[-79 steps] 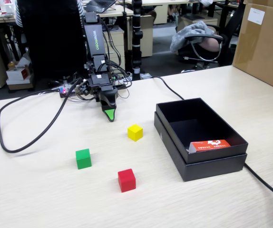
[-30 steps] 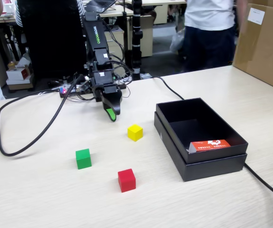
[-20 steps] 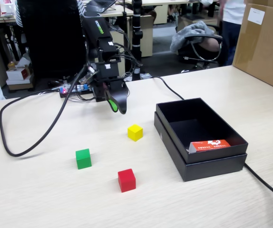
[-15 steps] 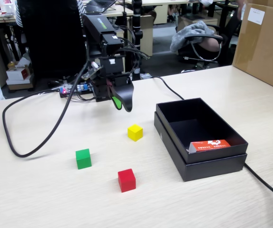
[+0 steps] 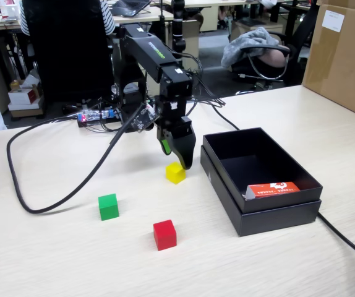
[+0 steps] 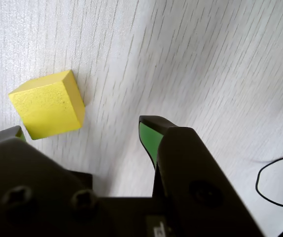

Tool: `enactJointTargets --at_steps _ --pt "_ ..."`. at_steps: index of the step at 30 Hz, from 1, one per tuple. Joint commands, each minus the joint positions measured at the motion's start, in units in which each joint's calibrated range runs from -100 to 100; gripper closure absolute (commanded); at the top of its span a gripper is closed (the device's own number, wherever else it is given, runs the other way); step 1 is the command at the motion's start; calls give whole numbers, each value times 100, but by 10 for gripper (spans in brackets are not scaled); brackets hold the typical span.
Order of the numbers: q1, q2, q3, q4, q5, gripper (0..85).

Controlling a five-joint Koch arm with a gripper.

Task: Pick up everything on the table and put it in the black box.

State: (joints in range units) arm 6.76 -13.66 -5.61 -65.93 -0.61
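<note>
Fixed view: the Koch arm reaches down over the table (image 5: 54, 260), its gripper (image 5: 176, 154) poised just above and behind the yellow cube (image 5: 175, 172). From this side the two jaws overlap, so only a strip of green pad lining shows and the gap between them is hard to judge; whether a tip touches the cube cannot be told here.

Wrist view: the jaws stand apart, with bare tabletop visible between them. The gripper (image 6: 80, 131) holds nothing. One finger, with its green pad (image 6: 149, 138), is seen clearly at centre; the other finger is cut off at the left edge, showing only a sliver of its tip. The yellow cube (image 6: 48, 104) rests on the table, turned at an angle, with its lower corner just beside that left tip rather than centred between the fingers. Contact there is not clear. A thin black wire loop (image 6: 274, 185) enters at the right edge, partly cut off.

Shown only in the fixed view: the green cube (image 5: 108, 206) and the red cube (image 5: 164, 234) lie on the table, apart from each other and from the yellow one. The black box (image 5: 276, 213) sits to the right, near the yellow cube, holding a red-and-white carton (image 5: 271, 189) partly hidden by the box wall. A thick black cable (image 5: 60, 192) loops across the table at left. A brown cardboard carton (image 5: 341, 55) is cut off at upper right.
</note>
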Motion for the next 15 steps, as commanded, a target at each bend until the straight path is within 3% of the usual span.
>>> enactJointTargets --at_steps 1,15 --pt "-15 40 398 -159 -59 396" --pt "-112 821 1133 -159 -151 398"
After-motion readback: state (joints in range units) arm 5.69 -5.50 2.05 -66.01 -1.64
